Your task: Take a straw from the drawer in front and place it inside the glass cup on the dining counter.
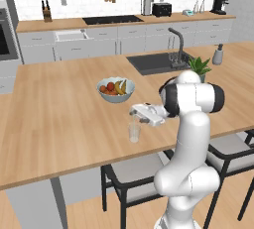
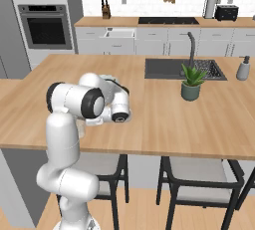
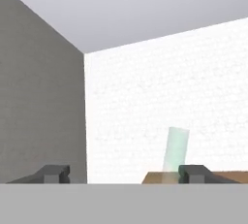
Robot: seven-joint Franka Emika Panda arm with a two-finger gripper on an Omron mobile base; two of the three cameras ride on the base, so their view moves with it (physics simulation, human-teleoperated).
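Note:
The glass cup (image 1: 134, 132) stands on the dining counter (image 1: 59, 119) near its front edge, in front of the fruit bowl. My gripper (image 1: 132, 110) hovers just above the cup, with the hand lying level and pointing left. In the hand view the gripper (image 3: 123, 172) is open, its two dark fingertips (image 3: 53, 172) set wide apart. A pale green see-through straw (image 3: 175, 150) stands slightly tilted right beside the right fingertip, and I cannot tell whether they touch. The drawer is open in the back cabinets.
A white fruit bowl (image 1: 115, 89) sits behind the cup. A potted plant (image 2: 191, 82), the dark sink (image 2: 184, 68) with its tap and a soap dispenser (image 2: 243, 67) lie to the right. Black chairs (image 1: 134, 181) stand under the counter's front edge.

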